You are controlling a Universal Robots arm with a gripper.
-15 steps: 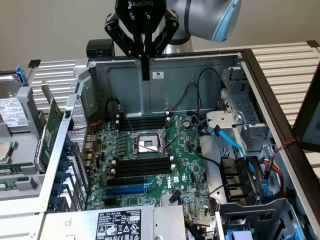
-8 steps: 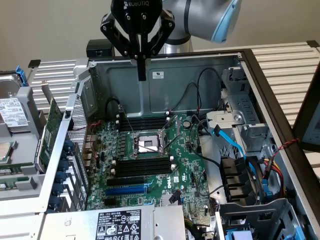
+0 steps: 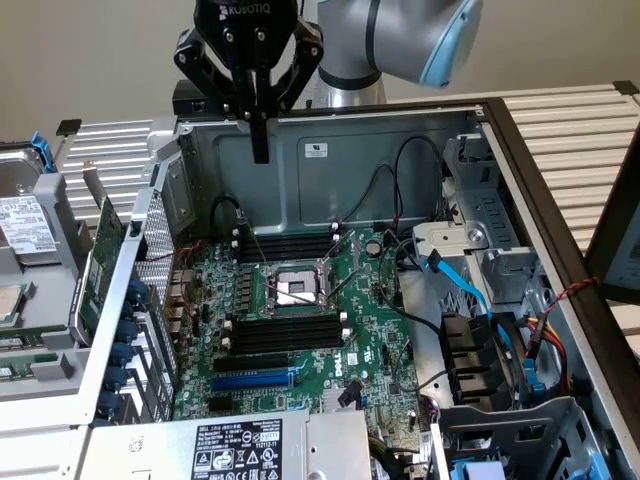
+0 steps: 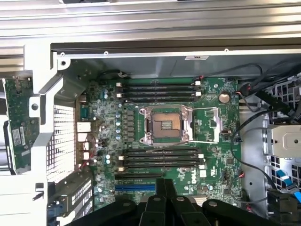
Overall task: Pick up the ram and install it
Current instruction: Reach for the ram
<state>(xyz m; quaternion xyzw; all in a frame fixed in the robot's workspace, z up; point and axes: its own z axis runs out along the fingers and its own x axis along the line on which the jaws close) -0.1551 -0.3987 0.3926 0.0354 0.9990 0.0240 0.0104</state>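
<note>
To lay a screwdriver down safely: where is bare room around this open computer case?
Bare: the white slatted tabletop on the exterior view's right, past the dark case rim. Crowded: the green motherboard and the blue and black cables.

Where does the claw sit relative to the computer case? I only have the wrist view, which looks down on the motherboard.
Observer: In the exterior view the claw hangs above the open case, well clear of the motherboard.
Operator: What is outside the case, past the green card?
Observer: What looks like a hard drive lies at the exterior view's left, beyond that card.
Operator: The claw blocks what lies past the blue slot. What is there?
Observer: A power supply with a white label printed in black.
</note>
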